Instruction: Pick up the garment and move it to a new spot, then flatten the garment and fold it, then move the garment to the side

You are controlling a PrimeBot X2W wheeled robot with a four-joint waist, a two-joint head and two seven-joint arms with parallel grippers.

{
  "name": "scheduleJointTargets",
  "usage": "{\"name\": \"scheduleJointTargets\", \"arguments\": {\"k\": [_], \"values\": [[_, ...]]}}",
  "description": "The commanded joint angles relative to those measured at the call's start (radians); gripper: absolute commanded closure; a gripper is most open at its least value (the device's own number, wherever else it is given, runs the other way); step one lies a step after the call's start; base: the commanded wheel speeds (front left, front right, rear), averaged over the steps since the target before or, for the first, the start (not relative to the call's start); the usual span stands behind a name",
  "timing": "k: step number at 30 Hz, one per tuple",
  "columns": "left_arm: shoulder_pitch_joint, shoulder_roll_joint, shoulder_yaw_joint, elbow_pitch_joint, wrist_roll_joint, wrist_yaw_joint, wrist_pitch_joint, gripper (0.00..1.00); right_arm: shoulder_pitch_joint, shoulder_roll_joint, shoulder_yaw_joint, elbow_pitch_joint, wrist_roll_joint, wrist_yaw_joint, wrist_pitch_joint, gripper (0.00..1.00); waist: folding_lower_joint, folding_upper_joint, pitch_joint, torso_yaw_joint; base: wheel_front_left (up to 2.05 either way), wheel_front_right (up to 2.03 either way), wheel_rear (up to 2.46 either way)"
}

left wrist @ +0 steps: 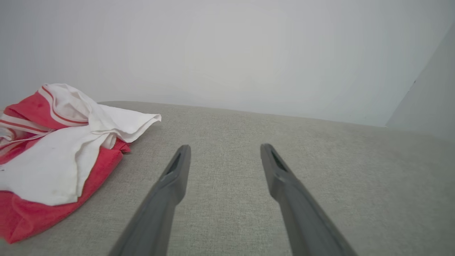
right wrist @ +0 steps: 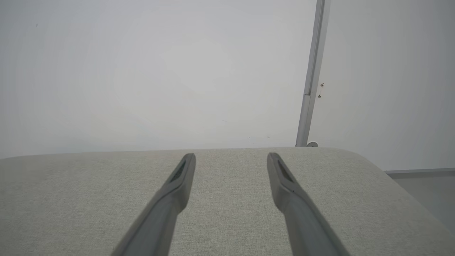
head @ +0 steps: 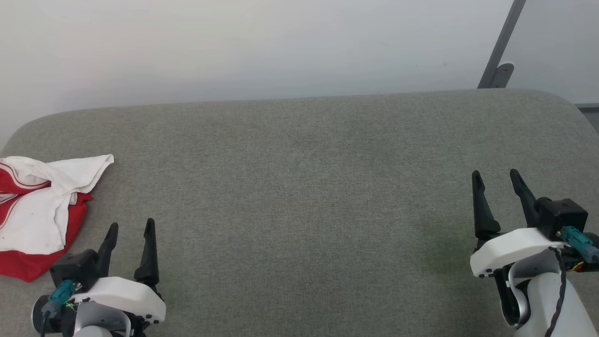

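The garment [head: 37, 210], a red shirt with white sleeves and striped trim, lies crumpled at the far left edge of the grey padded table [head: 304, 187]. In the left wrist view the garment [left wrist: 53, 160] sits left of the fingers, apart from them. My left gripper [head: 132, 223] stands open just right of the garment, near the front edge, with nothing between its fingers [left wrist: 177, 167]. My right gripper [head: 496, 173] is open and empty over the right side of the table, far from the garment; its own view shows its fingers [right wrist: 183, 170] spread over bare fabric.
A pale wall rises behind the table's far edge. A grey metal post [head: 500, 51] with a bracket stands at the back right corner, also seen as the post [right wrist: 311, 81] beyond my right fingers. The table's corners are rounded.
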Motion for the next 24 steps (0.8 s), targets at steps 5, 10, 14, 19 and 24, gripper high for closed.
{"name": "scheduleJointTargets", "arguments": {"k": [5,10,14,19,24], "values": [[-0.014,0.001,0.008,0.010,0.058,-0.013,-0.019,0.00,-0.016,0.001,-0.006,0.003,-0.059,0.000,-0.019,0.00,0.0000,0.0000,0.003,-0.002,0.00,0.00,0.00],[-0.029,-0.007,0.011,0.022,0.080,-0.019,-0.026,0.00,-0.019,0.007,-0.022,0.005,-0.072,0.000,-0.027,0.00,0.0000,0.0000,0.006,0.007,0.00,0.00,0.00],[-0.043,-0.015,0.014,0.037,0.103,-0.023,-0.033,0.00,-0.021,0.012,-0.040,0.005,-0.081,0.000,-0.034,0.00,0.0000,0.0000,0.006,0.035,0.00,0.00,0.00],[-0.044,-0.030,0.032,0.048,0.140,-0.022,-0.043,0.00,-0.013,0.018,-0.038,0.010,-0.090,0.000,-0.044,0.00,0.0000,0.0000,0.001,0.102,0.00,0.00,0.00],[-0.010,-0.052,0.057,0.041,0.176,-0.013,-0.052,0.00,0.001,0.024,0.020,0.028,-0.098,0.000,-0.053,0.00,0.0000,0.0000,-0.003,0.202,0.00,0.00,0.00]]}}
